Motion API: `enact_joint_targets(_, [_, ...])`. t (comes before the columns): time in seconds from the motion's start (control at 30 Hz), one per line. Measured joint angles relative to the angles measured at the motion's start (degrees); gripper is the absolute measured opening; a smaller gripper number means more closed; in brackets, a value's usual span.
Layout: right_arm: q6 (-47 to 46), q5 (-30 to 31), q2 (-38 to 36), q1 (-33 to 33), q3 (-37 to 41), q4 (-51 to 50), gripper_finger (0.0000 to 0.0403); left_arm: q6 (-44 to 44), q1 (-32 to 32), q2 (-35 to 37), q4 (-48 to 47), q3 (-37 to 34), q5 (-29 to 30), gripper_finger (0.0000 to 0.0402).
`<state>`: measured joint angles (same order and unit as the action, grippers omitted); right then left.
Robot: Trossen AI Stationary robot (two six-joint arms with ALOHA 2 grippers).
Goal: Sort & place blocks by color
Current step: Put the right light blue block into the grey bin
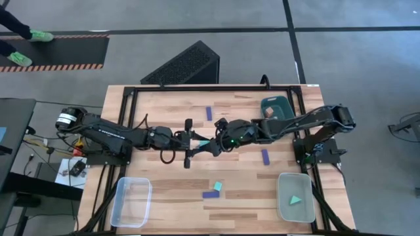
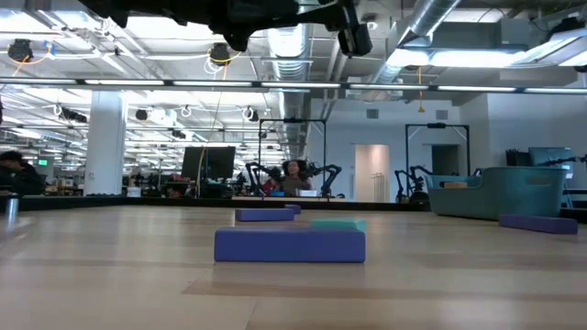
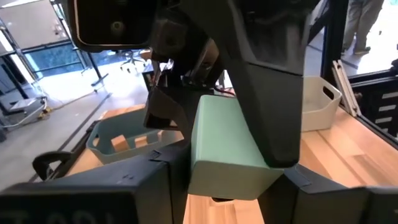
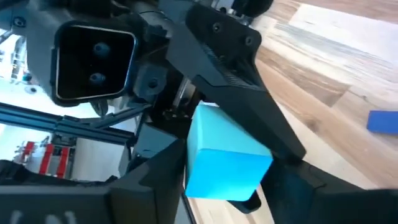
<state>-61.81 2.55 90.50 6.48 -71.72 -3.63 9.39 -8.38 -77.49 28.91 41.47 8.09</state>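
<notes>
A light teal block (image 1: 205, 143) hangs above the middle of the table, between my two grippers, which meet tip to tip. My left gripper (image 1: 197, 141) reaches in from the table's left, my right gripper (image 1: 214, 143) from the right. My left is shut on the block (image 3: 224, 149); my right is still closing on it. On the table lie dark blue bars (image 1: 209, 113) (image 1: 265, 156) (image 1: 210, 194) and a teal cube (image 1: 217, 187). A teal wedge (image 1: 295, 200) lies in the near right grey tray (image 1: 289, 216). Pale wood pieces (image 3: 118, 142) sit in the dark teal bin (image 1: 275, 105). My left gripper pinches the teal block by two opposite sides (image 3: 196, 165) between its fingers, coming level from the table's left. The block is lifted clear of the table. My right gripper's fingers cover part of it. My right gripper has the same block between its two fingers (image 4: 168, 180), which are closing on opposite sides (image 4: 189, 168). It comes from the table's right, slanting slightly down, its wrist rolled. The block (image 4: 224, 162) sits clear of the table, with my left gripper's finger (image 4: 249, 81) over its far part.
A clear tray (image 1: 131, 200) stands at the near left. The low view shows a blue bar (image 2: 289, 246) with a teal piece (image 2: 337, 224) behind it near the front edge. A black frame (image 1: 197, 87) borders the table.
</notes>
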Motion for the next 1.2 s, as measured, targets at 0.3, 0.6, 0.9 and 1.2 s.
enact_joint_targets(0.3, [-2.0,2.3,-0.6,0.1,-0.1,-1.9,0.0130,-4.3,0.0,0.0,-0.5,0.0,-0.4,0.0137])
enact_joint_targets(0.6, [-4.8,7.1,-7.7,2.5,-0.1,-32.7,0.0128,-16.1,1.3,0.0,-11.0,-0.1,0.4,0.0232])
enact_joint_targets(0.9, [-23.7,-1.0,-10.4,19.5,-0.1,-72.7,0.0130,-23.6,2.0,0.0,-26.6,-0.1,1.1,0.0294])
enact_joint_targets(1.2, [-46.0,-17.2,-10.4,38.1,12.6,-65.8,0.0133,-24.9,2.3,0.0,-25.6,-0.1,4.6,0.0295])
